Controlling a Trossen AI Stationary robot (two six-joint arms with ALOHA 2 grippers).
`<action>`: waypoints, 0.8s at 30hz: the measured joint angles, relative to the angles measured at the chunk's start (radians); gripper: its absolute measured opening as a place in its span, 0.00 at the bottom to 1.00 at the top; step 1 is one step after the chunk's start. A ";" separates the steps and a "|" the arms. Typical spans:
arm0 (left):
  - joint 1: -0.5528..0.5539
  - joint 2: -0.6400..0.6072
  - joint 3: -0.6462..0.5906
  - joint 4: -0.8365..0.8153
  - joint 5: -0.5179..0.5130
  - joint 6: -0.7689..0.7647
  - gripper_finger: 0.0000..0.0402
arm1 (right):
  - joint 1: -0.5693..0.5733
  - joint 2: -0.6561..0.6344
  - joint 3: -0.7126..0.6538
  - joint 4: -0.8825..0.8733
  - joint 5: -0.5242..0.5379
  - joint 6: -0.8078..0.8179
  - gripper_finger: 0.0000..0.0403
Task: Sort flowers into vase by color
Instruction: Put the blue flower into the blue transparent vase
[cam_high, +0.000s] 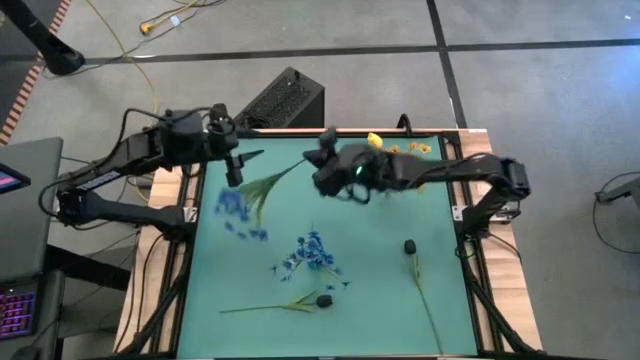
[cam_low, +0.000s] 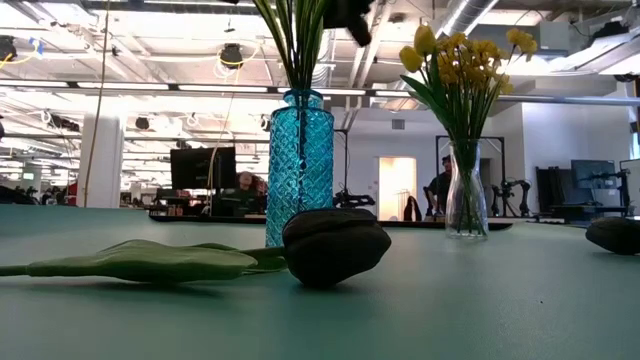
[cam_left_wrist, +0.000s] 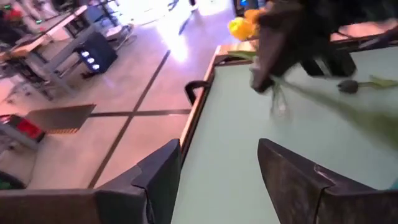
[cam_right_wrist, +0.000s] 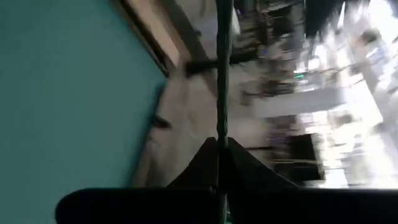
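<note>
High view: the right gripper (cam_high: 322, 160) sits over the far middle of the green worktop (cam_high: 380, 260), its fingers pinched shut on a thin green stalk (cam_right_wrist: 222, 81) that runs straight out between them in the right wrist view. That stem with leaves (cam_high: 268, 183) slants away toward the left arm. The left gripper (cam_high: 233, 170) hangs at the far left edge, its fingers (cam_left_wrist: 292, 180) parted with nothing between them. On the worktop lie blue sprays (cam_high: 312, 250), a dark bud on a stalk (cam_high: 323, 299) at the near side and another dark bud (cam_high: 410, 246) toward the right. From table height, a blue patterned vase (cam_low: 299, 165) holds green stalks, and a clear glass vase (cam_low: 466, 200) holds yellow flowers (cam_low: 460, 55). The yellow blooms (cam_high: 375, 141) stand at the far right corner.
</note>
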 joint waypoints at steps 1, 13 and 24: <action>0.018 0.000 0.000 -0.002 0.017 0.010 0.50 | -0.022 -0.022 0.000 -0.023 -0.078 0.081 0.08; 0.079 -0.012 -0.297 0.616 0.439 -0.034 0.50 | -0.202 -0.049 0.000 0.091 -0.698 0.928 0.08; 0.027 0.003 -0.413 0.989 0.356 -0.162 0.50 | -0.159 0.017 0.001 0.215 -0.703 1.022 0.08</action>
